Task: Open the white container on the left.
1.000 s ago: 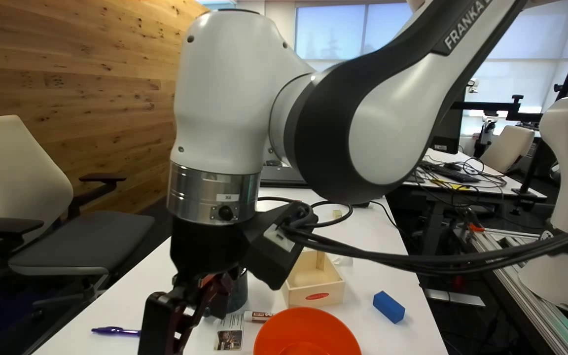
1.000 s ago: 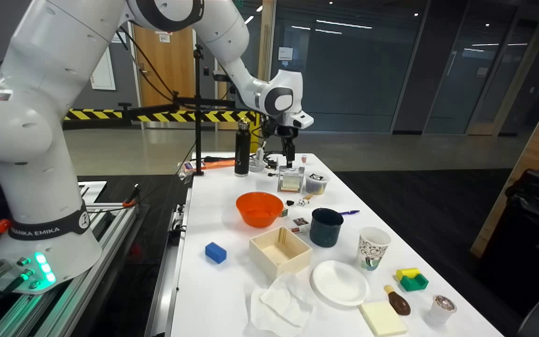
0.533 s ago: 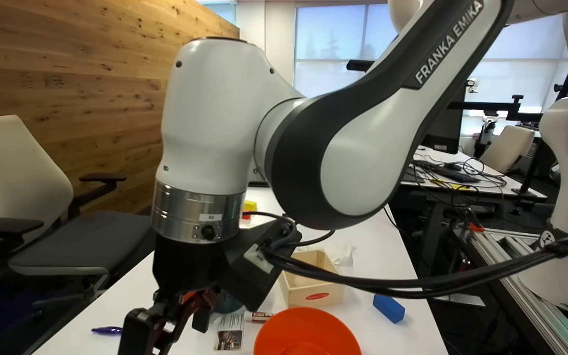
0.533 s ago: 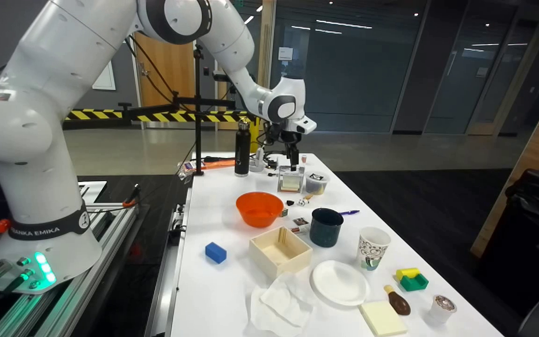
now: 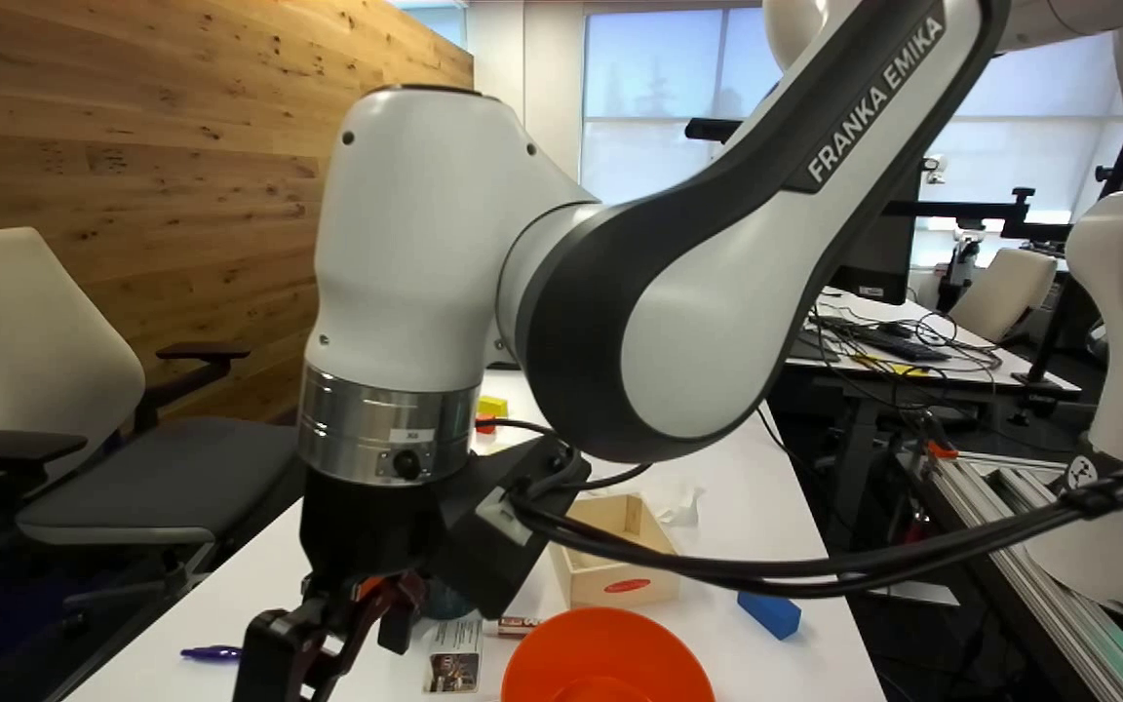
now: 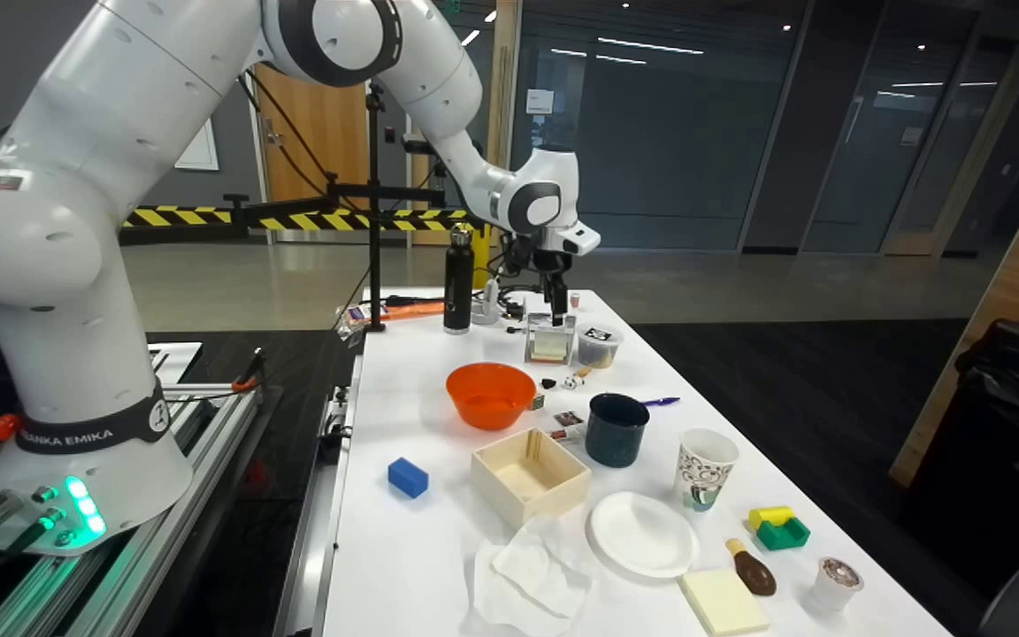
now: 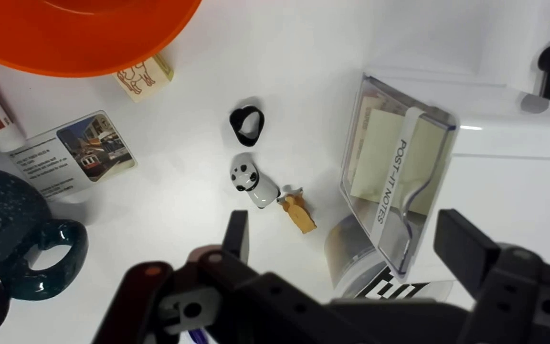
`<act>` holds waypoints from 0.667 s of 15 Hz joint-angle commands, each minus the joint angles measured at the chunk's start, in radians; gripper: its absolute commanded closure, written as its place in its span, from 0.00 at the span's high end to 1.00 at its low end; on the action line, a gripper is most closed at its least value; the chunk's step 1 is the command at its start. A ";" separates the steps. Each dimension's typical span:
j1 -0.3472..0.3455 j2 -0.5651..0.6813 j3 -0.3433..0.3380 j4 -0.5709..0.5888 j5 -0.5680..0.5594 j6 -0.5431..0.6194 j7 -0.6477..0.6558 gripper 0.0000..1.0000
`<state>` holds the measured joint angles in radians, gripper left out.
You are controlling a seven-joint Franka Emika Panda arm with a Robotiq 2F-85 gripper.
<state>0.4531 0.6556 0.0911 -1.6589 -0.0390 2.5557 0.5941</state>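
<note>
Lower than a second ago, the gripper [image 7: 351,241] hangs spread wide, presumably to straddle an edge of the nearby white container [image 7: 513,203], which adjoins the clear Post-it case [image 7: 394,177].

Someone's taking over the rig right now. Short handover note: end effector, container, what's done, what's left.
End effector: open, jaws wide apart, nothing clamped. Over the container area; contact unclear.
Job's thing: likely the white container with the clear front labelled POST-IT NOTES. Lidded tub close beside it.
Done: positioned near the container. No grip; can't tell whether the front is fully shut.
Left: check alignment, take hold, open it. I'd mind the tub, which could get bumped.
</note>
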 commanded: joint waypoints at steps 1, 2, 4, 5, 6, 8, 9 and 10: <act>0.015 0.006 -0.017 0.001 0.000 0.019 -0.004 1.00; 0.016 0.010 -0.017 0.003 0.001 0.025 -0.002 1.00; 0.008 0.023 -0.005 0.014 0.013 0.028 -0.015 1.00; 0.008 0.030 -0.004 0.018 0.014 0.029 -0.017 1.00; 0.008 0.037 -0.002 0.021 0.016 0.036 -0.019 1.00; 0.011 0.047 -0.005 0.026 0.014 0.048 -0.017 1.00; 0.013 0.051 -0.008 0.025 0.013 0.064 -0.014 0.99; 0.012 0.055 -0.006 0.024 0.017 0.086 -0.017 0.90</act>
<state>0.4592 0.6846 0.0882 -1.6585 -0.0388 2.5938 0.5941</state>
